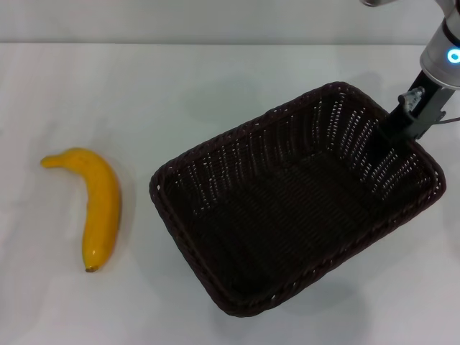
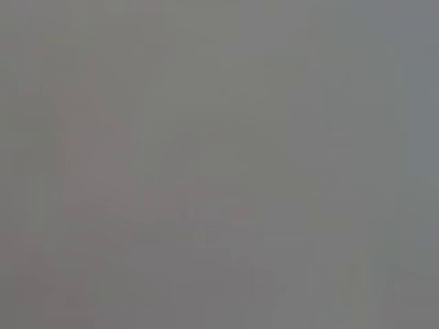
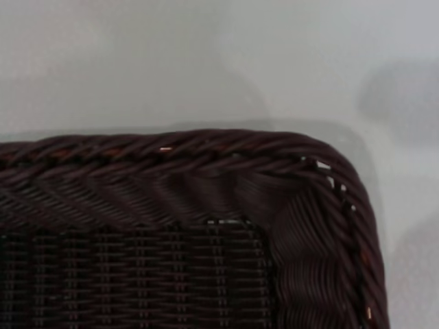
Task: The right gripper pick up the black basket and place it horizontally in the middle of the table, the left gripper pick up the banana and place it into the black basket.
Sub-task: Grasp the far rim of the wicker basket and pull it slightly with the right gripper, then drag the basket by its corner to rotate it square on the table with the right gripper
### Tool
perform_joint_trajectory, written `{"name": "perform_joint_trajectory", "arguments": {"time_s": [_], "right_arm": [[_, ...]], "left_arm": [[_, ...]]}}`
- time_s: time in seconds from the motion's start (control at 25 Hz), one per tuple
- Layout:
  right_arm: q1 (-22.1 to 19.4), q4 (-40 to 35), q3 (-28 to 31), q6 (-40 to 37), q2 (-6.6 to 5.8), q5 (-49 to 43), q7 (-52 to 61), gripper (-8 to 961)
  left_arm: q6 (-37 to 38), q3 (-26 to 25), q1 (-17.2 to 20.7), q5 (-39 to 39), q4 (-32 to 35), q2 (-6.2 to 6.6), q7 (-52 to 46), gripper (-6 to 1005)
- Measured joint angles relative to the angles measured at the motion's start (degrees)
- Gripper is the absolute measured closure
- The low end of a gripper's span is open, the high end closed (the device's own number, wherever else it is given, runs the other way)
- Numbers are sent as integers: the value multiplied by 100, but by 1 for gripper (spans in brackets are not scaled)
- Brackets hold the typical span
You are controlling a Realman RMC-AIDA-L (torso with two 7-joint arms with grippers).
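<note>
A plain white counter (image 1: 215, 93) fills almost the whole head view; everything below is placed relative to the black basket, which is the largest thing on it.

The black basket (image 1: 230, 215) is a big rectangular woven wicker container, dark brown-black, with a braided rim and slanted sides; it sits on the right half of the counter, turned at an angle so its long sides run diagonally, with nothing visible inside it; the right wrist view shows one rounded corner of the basket (image 3: 302, 205) from close above, the braid curving round it and pale counter (image 3: 206, 62) beyond.

The right tool (image 1: 397, 131), a dark claw on a grey arm, reaches down from the upper right and meets the basket at its far right rim, with its tip against the inner face of the wall there; whether it is clamped on the rim or merely resting against it cannot be told.

The banana (image 1: 97, 208), a single curved yellow-orange fruit with a small dark tip, lies flat on the counter well apart from the basket, off its left side, running lengthwise towards the camera.

The left tool appears in no view; the left wrist view is a featureless grey.
</note>
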Motion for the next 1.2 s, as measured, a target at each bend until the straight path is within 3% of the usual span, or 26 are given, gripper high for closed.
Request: {"name": "perform_joint_trajectory", "arguments": {"time_s": [0.44, 0.64, 0.88, 1.2], "right_arm": [[-213, -464, 36, 75, -1, -182, 1268, 679], [-688, -1394, 38, 468, 17, 73, 2431, 762], [-1042, -2005, 2, 718, 25, 477, 3342, 761], [-1341, -2091, -212, 280, 48, 1121, 4081, 768]], "left_arm": [[-56, -158, 135, -38, 303, -13, 65, 134], [-26, -347, 118, -9, 368, 14, 73, 134], [-51, -468, 166, -22, 574, 20, 77, 136], [467, -654, -204, 3, 588, 88, 79, 136]]}}
